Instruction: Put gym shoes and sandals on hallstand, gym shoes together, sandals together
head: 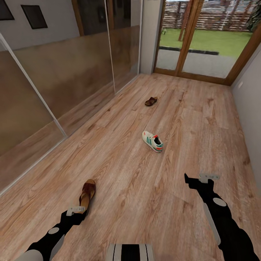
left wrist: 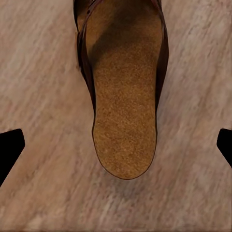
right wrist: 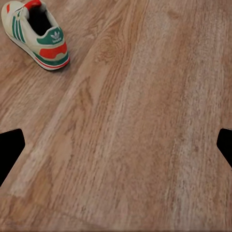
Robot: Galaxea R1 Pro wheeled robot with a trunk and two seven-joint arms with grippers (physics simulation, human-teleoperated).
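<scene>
One brown sandal (head: 87, 193) lies on the corridor floor (head: 145, 210) near left, its tan insole (left wrist: 126, 106) filling the left wrist view. My left gripper (head: 74, 213) hovers just over its heel end, open (left wrist: 116, 151), with the fingertips (left wrist: 9, 150) wide on either side. A white gym shoe (head: 152, 141) with green stripes sits mid-floor, and the right wrist view catches it off to one side (right wrist: 36, 34). A second sandal (head: 151, 101) lies farther down the corridor. My right gripper (head: 195, 180) hangs open over bare planks (right wrist: 116, 150). The hallstand is out of view.
Glossy sliding panels (head: 65, 79) run along the left side. A wood-framed glass door (head: 203, 40) to a garden closes the far end. A grey wall (head: 252, 119) bounds the right. My base (head: 129, 252) shows at the bottom edge.
</scene>
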